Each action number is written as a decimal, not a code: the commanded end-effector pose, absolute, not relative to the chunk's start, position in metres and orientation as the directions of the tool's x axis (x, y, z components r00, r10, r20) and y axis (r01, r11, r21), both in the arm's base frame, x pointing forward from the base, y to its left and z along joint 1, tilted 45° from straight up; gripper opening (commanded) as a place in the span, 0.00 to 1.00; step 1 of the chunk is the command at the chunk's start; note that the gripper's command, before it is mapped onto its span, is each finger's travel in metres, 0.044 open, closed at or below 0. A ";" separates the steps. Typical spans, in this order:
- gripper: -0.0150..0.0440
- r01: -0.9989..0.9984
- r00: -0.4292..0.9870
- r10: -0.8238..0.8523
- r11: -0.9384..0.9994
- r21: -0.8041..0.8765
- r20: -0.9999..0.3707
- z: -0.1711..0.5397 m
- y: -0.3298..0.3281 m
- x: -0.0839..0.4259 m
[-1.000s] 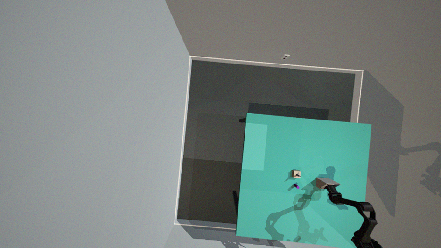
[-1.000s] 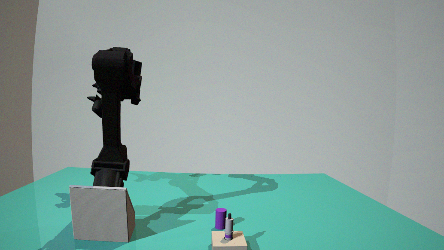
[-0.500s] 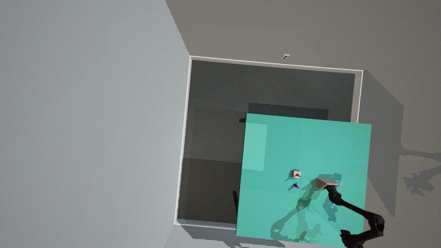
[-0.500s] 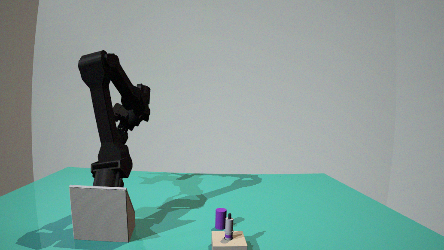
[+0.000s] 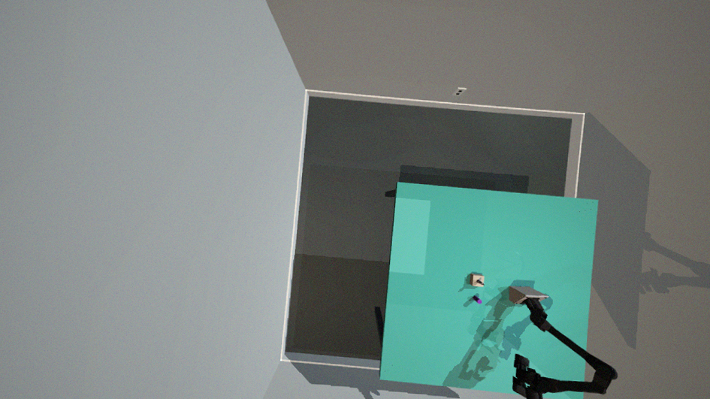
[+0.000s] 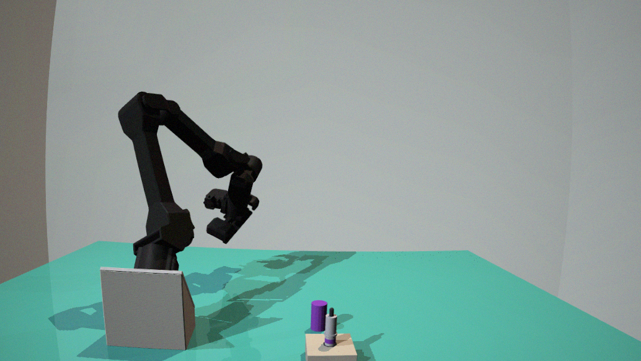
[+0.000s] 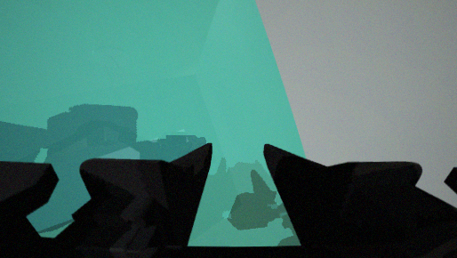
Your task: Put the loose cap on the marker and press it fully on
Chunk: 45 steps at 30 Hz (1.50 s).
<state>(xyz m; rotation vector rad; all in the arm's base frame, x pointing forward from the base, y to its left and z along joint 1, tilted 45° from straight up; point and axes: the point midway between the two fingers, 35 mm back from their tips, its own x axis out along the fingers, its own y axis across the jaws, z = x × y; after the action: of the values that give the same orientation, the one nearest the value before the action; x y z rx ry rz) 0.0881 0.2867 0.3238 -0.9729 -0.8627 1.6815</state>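
Note:
A grey marker (image 6: 331,323) (image 5: 479,281) with a dark bare tip and a purple band stands upright in the pale holder block (image 6: 348,348) (image 5: 471,278). The purple cap (image 6: 318,316) (image 5: 478,301) stands upright on the table, close beside the block and apart from the marker. My gripper (image 7: 237,148) is partly open, and nothing shows between its fingertips in the wrist view. It is high above the table, far from the cap and the marker. Neither of them shows in the wrist view.
A wedge-shaped box (image 6: 144,309) (image 5: 527,293) with a light grey face stands by the arm's base. The green table (image 5: 535,229) (image 6: 426,291) carries the arm's shadows. The wrist view shows the table's edge at its right.

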 end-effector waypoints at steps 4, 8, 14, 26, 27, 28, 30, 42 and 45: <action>0.67 -0.552 -0.040 0.928 -0.329 -0.766 -0.370 0.273 0.272 0.163; 0.67 -0.698 0.053 0.872 -0.316 -0.643 -0.486 0.235 0.245 0.216; 0.67 -0.883 0.114 0.771 -0.211 -0.419 -0.627 0.179 0.183 0.274; 0.67 -0.976 0.039 0.673 0.183 0.115 -0.739 0.087 0.028 0.298; 0.67 -0.963 0.026 0.681 0.214 0.166 -0.732 0.082 0.016 0.294; 0.67 -0.946 0.014 0.691 0.243 0.215 -0.723 0.077 0.005 0.290; 0.67 -0.922 0.001 0.705 0.275 0.272 -0.709 0.072 -0.008 0.285; 0.67 -0.919 0.000 0.708 0.278 0.279 -0.706 0.048 0.016 0.283; 0.67 -0.919 0.000 0.708 0.278 0.279 -0.706 0.047 0.017 0.283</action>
<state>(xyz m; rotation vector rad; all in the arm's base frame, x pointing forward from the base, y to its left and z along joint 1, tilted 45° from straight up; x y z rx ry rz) 0.2832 0.0136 0.0506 -0.3074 0.8836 1.3142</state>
